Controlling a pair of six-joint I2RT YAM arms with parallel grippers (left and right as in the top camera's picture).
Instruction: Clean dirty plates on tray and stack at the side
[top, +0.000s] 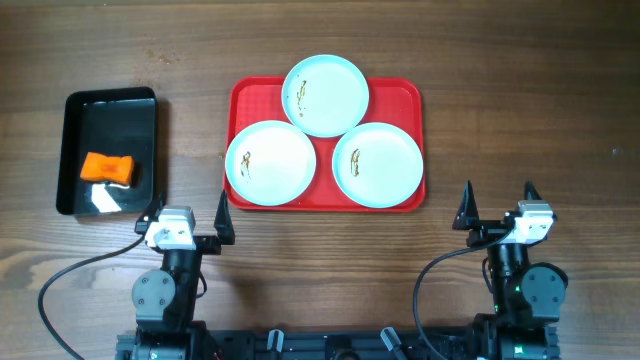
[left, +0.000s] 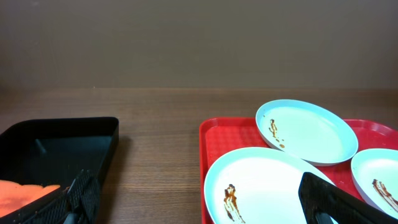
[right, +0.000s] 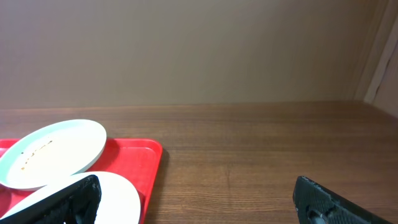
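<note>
Plates (top: 325, 95): three, all smeared, laid on tray (top: 404, 96), mid-counter.
Left gripper (top: 188, 212): spread wide, empty, near edge.
Right gripper (top: 498, 205): likewise.
Sponge (top: 108, 168): seen in bin (top: 70, 150), left edge.
Progress: nothing wiped or stacked yet.

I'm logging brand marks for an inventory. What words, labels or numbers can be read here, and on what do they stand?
No readable text anywhere in the three views.
plates: only brown smears, no print.
red tray, black bin, orange sponge: plain surfaces.
left pincer, right pincer: no label can be made out.
</note>
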